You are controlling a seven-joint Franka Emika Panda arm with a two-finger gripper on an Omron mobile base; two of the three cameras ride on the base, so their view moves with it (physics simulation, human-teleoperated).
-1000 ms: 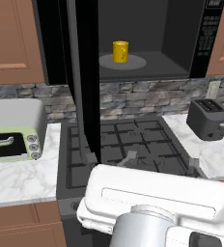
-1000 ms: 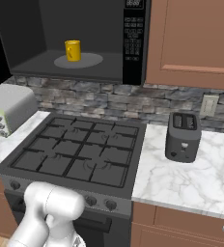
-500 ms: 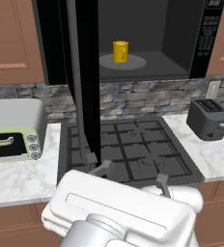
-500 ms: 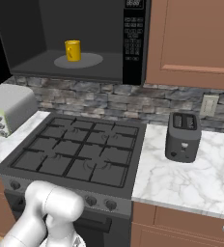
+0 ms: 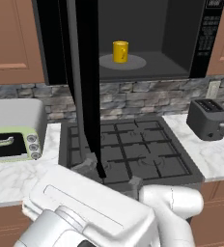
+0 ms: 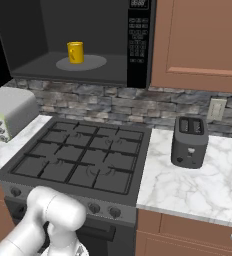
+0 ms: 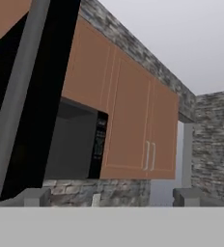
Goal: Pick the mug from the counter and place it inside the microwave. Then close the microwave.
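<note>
The pincer (image 5: 111, 174) hangs high in front of the gas stovetop (image 5: 128, 154) with its jaws spread wide and nothing between them, and the microwave door (image 5: 87, 82) stands open just above and ahead of it, its tall edge running straight up. The mug (image 5: 120, 51), small, bright yellow and upright, sits on the grey turntable (image 5: 135, 61) inside the microwave (image 6: 138, 45), about level with and beyond the pincer; judging by this, what remains is swinging that door shut
</note>
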